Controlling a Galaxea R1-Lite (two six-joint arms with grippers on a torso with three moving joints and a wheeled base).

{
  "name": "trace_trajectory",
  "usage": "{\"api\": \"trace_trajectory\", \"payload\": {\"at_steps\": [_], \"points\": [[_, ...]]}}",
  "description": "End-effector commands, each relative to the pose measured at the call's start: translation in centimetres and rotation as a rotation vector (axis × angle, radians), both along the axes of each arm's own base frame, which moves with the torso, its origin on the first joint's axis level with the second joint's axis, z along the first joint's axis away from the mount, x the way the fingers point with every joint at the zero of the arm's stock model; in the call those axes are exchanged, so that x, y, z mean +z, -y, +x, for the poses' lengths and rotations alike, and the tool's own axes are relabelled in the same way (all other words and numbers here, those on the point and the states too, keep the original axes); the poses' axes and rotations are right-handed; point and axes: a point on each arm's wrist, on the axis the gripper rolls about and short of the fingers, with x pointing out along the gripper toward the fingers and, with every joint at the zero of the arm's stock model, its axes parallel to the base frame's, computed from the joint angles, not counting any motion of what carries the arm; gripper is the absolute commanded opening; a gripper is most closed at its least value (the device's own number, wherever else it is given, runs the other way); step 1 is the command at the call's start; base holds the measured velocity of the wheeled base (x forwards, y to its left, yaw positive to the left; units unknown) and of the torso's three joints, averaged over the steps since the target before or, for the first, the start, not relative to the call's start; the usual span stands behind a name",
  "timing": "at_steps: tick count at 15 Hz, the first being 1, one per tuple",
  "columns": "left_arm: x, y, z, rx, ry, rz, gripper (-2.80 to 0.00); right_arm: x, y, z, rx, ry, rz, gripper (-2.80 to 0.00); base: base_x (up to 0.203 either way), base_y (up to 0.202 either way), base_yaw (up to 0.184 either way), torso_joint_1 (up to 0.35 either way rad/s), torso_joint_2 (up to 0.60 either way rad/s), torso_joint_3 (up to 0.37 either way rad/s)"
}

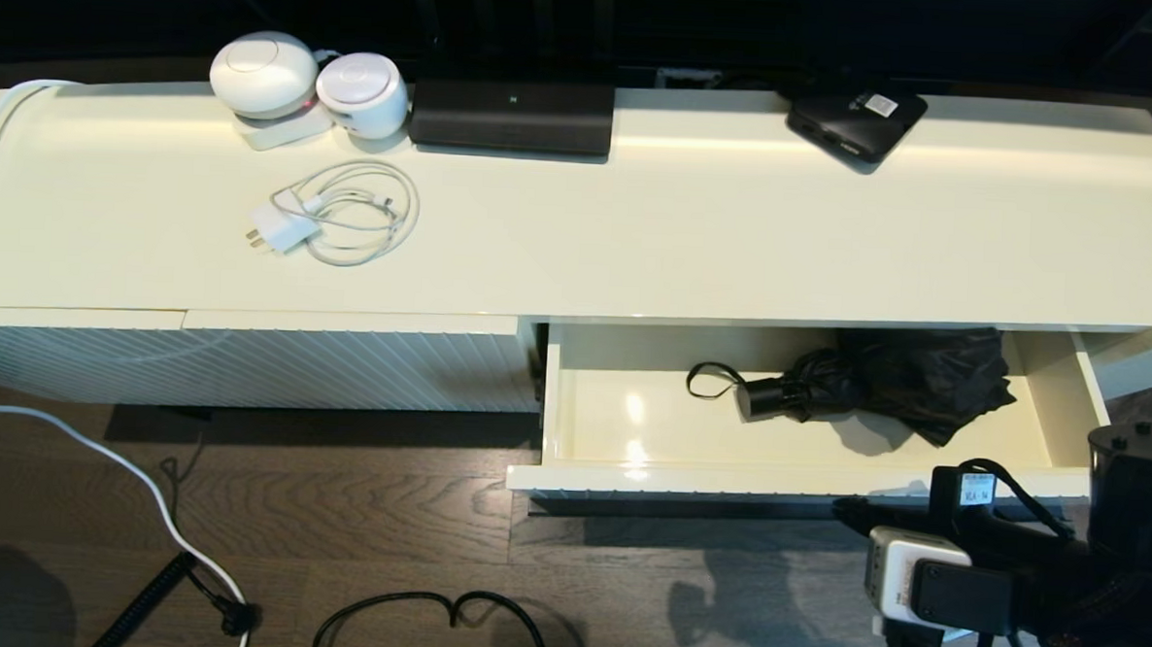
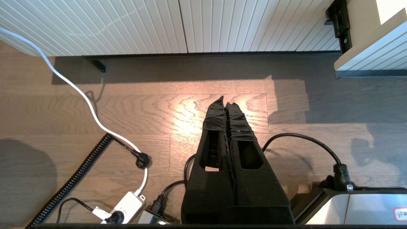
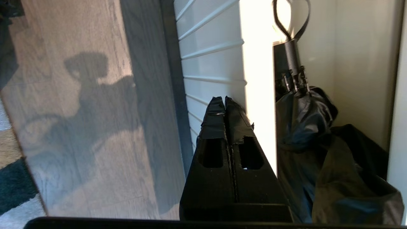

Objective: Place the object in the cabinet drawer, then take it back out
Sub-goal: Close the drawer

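Head camera high, facing down; wrist cameras low; drawer (image 1: 802,484) shared.

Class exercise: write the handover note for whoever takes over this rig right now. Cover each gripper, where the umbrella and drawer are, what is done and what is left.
Left gripper: jaws shut, empty, parked low over the floor in front of the closed cabinet front.
Right gripper: jaws shut, empty, just outside the drawer's ribbed front, beside the umbrella.
Umbrella: lying inside the drawer, right half, handle and loop pointing left.
Drawer: pulled open.
Done: umbrella is in the drawer.
Left: push the drawer closed.
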Motion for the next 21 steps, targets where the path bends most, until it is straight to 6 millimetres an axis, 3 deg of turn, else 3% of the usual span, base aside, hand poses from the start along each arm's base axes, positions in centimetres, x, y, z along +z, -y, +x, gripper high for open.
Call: {"api": "trace_trajectory", "payload": {"at_steps": [1,11,21], "points": [[0.0,0.0,0.0,0.0,0.002,-0.001,-2.8,-0.5,-0.1,0.2,0.002,-0.009,-0.011,-2.8,0.0,0.0,0.0,0.0,0.0,0.0],[0.0,0.0,0.0,0.0,0.003,-0.001,-2.8,0.7,-0.3,1.6,-0.034,0.156,0.052,-2.8,0.0,0.0,0.0,0.0,0.0,0.0],[0.0,0.0,0.0,0.0,0.003,0.001,-2.8,-0.4,-0.3,3.9,-0.072,0.207,0.065,-2.8,0.0,0.0,0.0,0.0,0.0,0.0]]}}
